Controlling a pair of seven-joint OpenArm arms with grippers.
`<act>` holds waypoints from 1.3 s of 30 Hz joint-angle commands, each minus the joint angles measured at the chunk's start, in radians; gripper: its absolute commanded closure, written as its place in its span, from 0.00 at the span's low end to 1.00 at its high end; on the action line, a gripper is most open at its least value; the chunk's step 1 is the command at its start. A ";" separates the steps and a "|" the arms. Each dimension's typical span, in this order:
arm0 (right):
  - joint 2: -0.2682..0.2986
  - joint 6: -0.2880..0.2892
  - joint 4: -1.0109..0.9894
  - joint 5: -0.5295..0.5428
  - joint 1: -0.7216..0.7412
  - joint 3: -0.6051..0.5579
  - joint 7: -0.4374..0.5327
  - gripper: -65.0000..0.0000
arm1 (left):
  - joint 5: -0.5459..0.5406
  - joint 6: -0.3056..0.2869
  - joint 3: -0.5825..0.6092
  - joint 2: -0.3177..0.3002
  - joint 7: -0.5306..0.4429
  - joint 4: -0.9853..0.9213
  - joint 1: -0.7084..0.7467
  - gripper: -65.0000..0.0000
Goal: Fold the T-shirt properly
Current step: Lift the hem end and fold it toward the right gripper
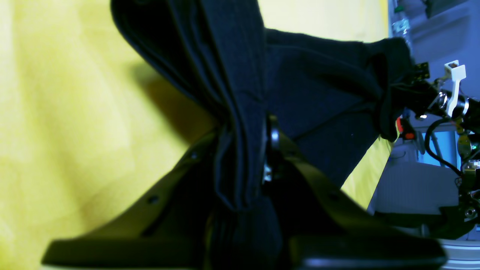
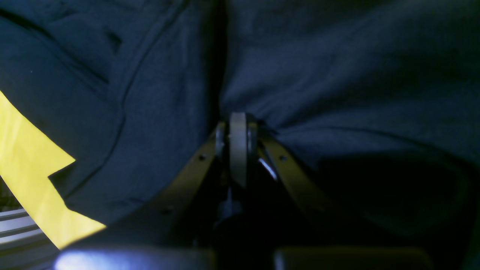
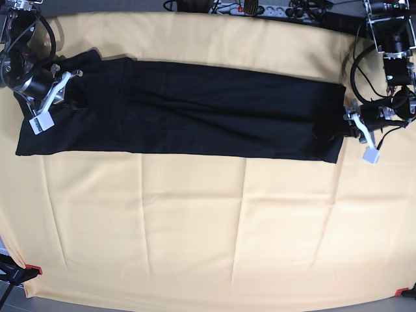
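Note:
The black T-shirt [image 3: 195, 110] lies folded into a long band across the far part of the yellow table cloth [image 3: 208, 227]. At its right end in the base view, my left gripper [image 3: 331, 129] holds the cloth. In the left wrist view its jaws [image 1: 243, 150] are shut on a bunched, lifted fold of the T-shirt [image 1: 318, 75]. My right gripper [image 3: 71, 97] sits at the band's left end. In the right wrist view its fingers [image 2: 238, 127] meet at the T-shirt [image 2: 337, 75], where creases converge. The left wrist view shows that far end draped over the right gripper [image 1: 397, 93].
A power strip and cables [image 3: 260, 10] run along the table's far edge. Red clamps [image 3: 32, 270] [image 3: 400, 292] pin the yellow cloth at the near corners. Both arm bases stand at the far corners. Bare yellow cloth [image 1: 75, 112] spreads in front of the shirt.

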 commanded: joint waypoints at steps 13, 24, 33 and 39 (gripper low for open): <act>0.026 0.005 0.075 0.026 0.008 0.008 0.014 1.00 | 0.026 0.020 -0.116 -0.182 0.022 -0.005 -0.059 1.00; 0.026 0.005 0.075 0.025 0.008 0.008 0.014 1.00 | -0.100 0.029 -0.116 -0.253 0.091 -0.005 -0.058 1.00; 0.023 0.005 0.074 0.022 0.008 0.008 0.019 1.00 | -0.137 0.020 -0.116 -0.226 0.135 -0.003 -0.061 1.00; 0.005 0.005 0.074 0.021 0.008 0.008 0.018 1.00 | -0.137 0.020 -0.116 -0.138 0.135 0.000 -0.061 1.00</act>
